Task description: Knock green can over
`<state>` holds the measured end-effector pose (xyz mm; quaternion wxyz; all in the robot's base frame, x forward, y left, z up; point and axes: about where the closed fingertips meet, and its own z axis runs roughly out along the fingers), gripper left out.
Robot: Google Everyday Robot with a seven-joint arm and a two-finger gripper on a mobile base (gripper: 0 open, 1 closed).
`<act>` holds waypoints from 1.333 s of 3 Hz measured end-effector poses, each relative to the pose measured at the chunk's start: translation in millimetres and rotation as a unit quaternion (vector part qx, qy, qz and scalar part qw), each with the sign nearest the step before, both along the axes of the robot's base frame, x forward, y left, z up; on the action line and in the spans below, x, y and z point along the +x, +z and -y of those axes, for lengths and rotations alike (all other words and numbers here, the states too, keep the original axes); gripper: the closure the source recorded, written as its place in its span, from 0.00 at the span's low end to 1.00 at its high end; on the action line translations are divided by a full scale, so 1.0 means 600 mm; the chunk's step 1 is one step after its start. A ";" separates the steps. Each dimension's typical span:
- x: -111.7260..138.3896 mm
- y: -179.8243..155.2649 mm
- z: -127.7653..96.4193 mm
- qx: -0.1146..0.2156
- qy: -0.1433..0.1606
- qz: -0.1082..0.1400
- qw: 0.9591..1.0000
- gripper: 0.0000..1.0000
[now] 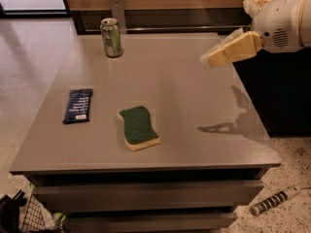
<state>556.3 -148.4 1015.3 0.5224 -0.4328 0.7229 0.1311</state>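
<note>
The green can (112, 38) stands upright near the far left corner of the grey table (194, 106), silver top rim up. My gripper (210, 58) reaches in from the right on a white arm, above the table's far right part, well to the right of the can and apart from it. It holds nothing.
A dark blue snack bar (78, 106) lies at the table's left side. A green-topped yellow sponge (138, 127) lies near the front middle. A wooden wall with metal brackets runs behind the table. A striped handle (274, 201) lies on the floor at front right.
</note>
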 end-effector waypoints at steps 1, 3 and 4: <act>0.041 0.029 -0.036 0.062 0.008 0.033 0.997 0.00; 0.065 0.021 -0.054 0.065 0.011 0.032 0.997 0.00; 0.147 -0.010 -0.113 0.084 0.009 0.040 0.996 0.00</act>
